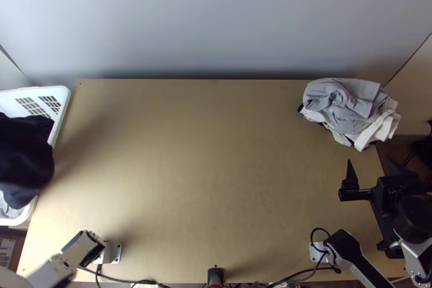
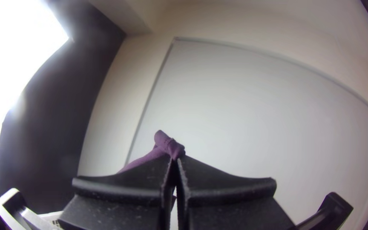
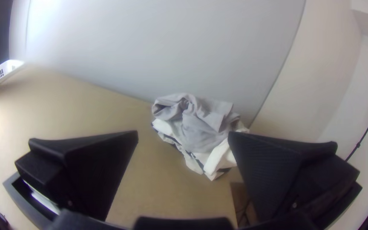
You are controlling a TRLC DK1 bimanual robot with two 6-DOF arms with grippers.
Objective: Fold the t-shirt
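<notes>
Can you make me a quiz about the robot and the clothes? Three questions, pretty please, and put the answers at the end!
1. True or false: at the table's far right corner, the grey cloth lies bunched on top of white cloth.
2. In the top view, what does the dark cloth partly hide?
A) a cardboard box
B) a white plastic basket
C) a blue bucket
3. Fill in the missing word: the left gripper is shut on the dark cloth, while the right gripper is ____.

Key: 1. true; 2. B; 3. open
</notes>
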